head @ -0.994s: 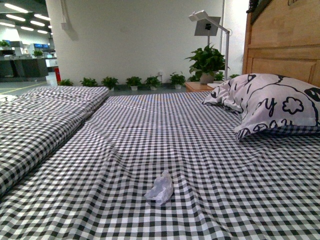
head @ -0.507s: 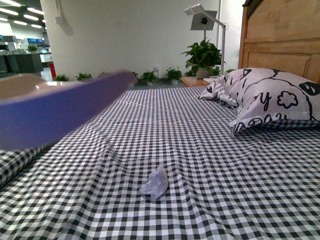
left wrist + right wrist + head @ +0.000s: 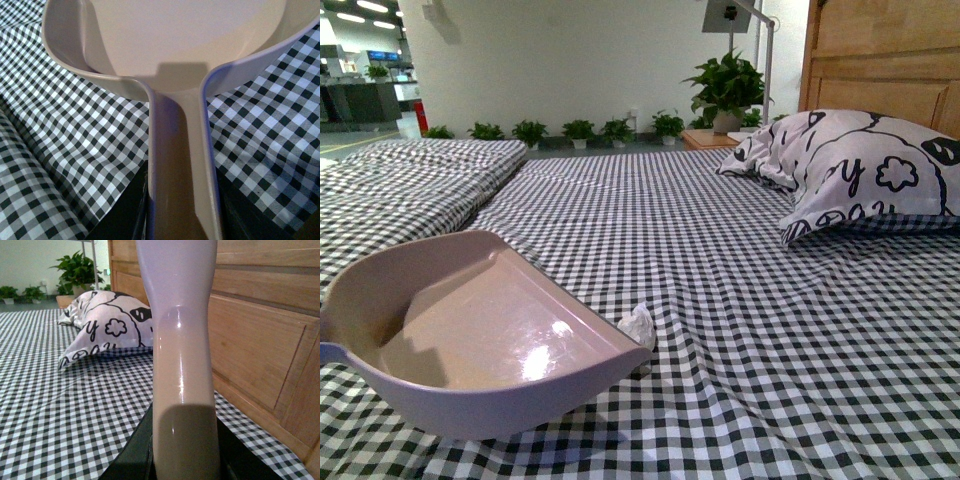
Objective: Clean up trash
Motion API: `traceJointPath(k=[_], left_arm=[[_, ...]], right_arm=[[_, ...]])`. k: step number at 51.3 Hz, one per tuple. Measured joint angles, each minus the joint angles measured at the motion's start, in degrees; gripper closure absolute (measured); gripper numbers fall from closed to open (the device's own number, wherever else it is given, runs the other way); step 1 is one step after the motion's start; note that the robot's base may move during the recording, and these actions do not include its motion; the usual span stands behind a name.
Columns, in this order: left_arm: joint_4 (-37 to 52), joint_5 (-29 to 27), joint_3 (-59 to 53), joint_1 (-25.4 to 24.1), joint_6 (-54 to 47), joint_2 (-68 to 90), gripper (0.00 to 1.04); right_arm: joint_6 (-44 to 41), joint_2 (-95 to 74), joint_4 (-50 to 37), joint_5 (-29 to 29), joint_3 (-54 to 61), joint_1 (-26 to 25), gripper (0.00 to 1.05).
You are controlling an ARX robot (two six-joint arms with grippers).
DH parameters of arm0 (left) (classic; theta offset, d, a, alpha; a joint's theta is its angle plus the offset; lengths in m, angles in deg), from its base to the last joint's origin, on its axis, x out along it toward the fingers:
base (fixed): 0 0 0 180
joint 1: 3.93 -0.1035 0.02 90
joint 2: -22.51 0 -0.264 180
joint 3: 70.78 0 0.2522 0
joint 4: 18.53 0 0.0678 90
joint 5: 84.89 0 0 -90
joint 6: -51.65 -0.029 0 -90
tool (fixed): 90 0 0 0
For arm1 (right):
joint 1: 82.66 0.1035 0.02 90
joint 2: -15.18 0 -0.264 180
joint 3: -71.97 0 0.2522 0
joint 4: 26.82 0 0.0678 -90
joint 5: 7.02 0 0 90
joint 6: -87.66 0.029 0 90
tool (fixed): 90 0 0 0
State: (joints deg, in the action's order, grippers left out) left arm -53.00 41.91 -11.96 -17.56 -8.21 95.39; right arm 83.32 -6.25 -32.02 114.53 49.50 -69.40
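- Your trash [image 3: 638,325], a small crumpled white wad, lies on the checked bed sheet [image 3: 750,300] in the near middle of the front view.
- It sits just beside the right-hand corner of the dustpan [image 3: 470,335]. You cannot tell whether wad and lip touch.
- The dustpan is pale pinkish plastic and fills the near left, its mouth turned toward the far right. Whether it rests on the sheet or hangs just above it is not clear.
- Your left tool [image 3: 182,210] is clamped on the dustpan's handle [image 3: 181,160], with a dark finger [image 3: 131,212] pressed to each side.
- Your right tool [image 3: 185,460] grips a pale handle [image 3: 182,365] that stands upright between its dark fingers. The handle's upper end leaves the frame, so you cannot tell what it belongs to.
- A black-and-white printed pillow [image 3: 860,170] lies at the far right, against the wooden headboard [image 3: 880,60].
- A potted plant [image 3: 725,85] stands beyond the bed's far edge.
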Motion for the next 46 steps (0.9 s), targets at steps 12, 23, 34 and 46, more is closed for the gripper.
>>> traceJointPath(k=[12,23,34,46], left_arm=[[-1.70,-3.39,1.33,0.33,-3.72,6.12,0.77],[0.31,-2.51,1.33,0.28,-3.93,8.17,0.77],[1.55,-2.12,1.31,0.81,-3.91,8.94,0.77],[1.53,-2.36,0.74,1.22,-4.35,9.75,0.77]], right_arm=[[0.00,0.00,0.00,0.00,0.00,0.00,0.85],[0.00,0.00,0.00,-0.02,0.00,0.00,0.85],[0.00,0.00,0.00,0.00,0.00,0.00,0.85],[0.00,0.00,0.00,0.00,0.00,0.00,0.85]])
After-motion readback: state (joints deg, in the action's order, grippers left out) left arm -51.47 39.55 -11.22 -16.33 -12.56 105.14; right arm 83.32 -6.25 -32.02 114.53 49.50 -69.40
